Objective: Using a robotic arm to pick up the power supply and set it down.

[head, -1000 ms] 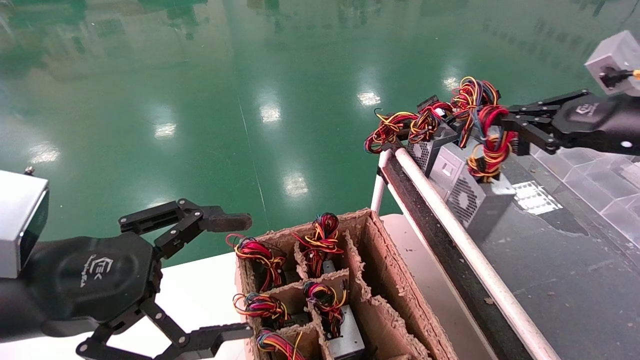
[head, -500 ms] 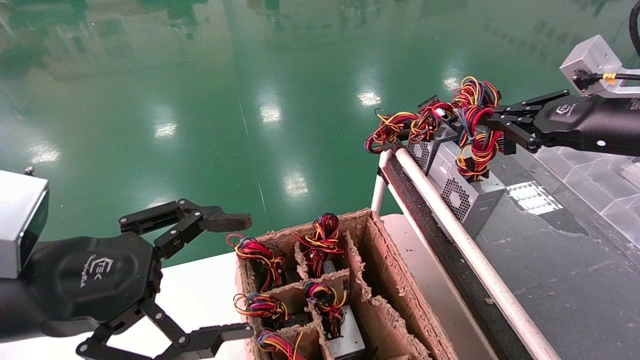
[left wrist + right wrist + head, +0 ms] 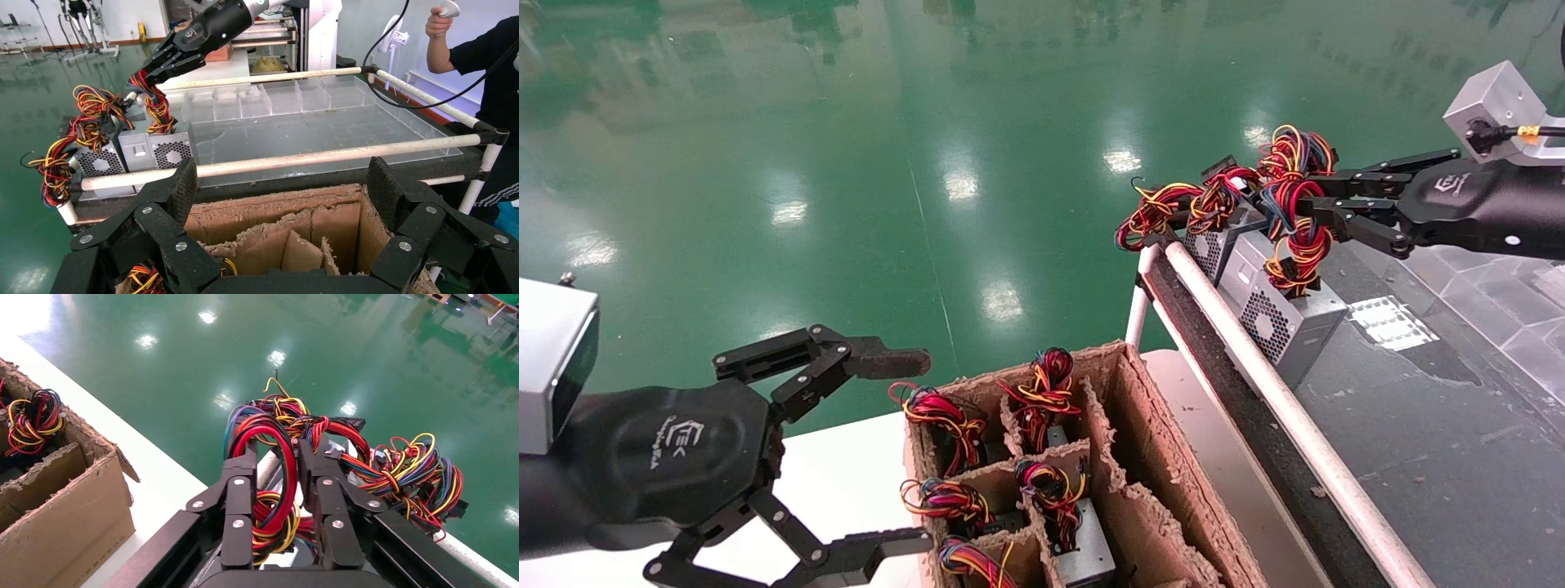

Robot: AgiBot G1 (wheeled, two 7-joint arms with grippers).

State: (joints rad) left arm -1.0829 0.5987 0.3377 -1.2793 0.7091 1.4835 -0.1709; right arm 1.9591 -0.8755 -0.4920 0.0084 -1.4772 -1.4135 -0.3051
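The power supply [image 3: 1287, 318] is a grey metal box with a round-holed vent face. It rests on the dark raised bench [image 3: 1434, 441], just behind the white rail [image 3: 1254, 367]. Its tied red, yellow and orange wire bundle [image 3: 269, 478] stands up from the box. My right gripper [image 3: 1307, 192] reaches in from the right and is starting to open around that bundle, a red loop running between its fingers [image 3: 242, 496]. The left wrist view shows the same grip [image 3: 150, 73] above the box [image 3: 171, 150]. My left gripper [image 3: 907, 449] hangs open at the near left, holding nothing.
A second power supply [image 3: 1214, 241] with spread wires lies just beyond the held one. A divided cardboard box [image 3: 1132, 490] below the bench holds several more supplies with wire bundles. Clear plastic trays [image 3: 1500, 286] line the bench's far side. A person [image 3: 483, 67] stands beyond it.
The right gripper set the power supply down on the bench beside the other unit, and its jaws began to open. The left arm has not moved.
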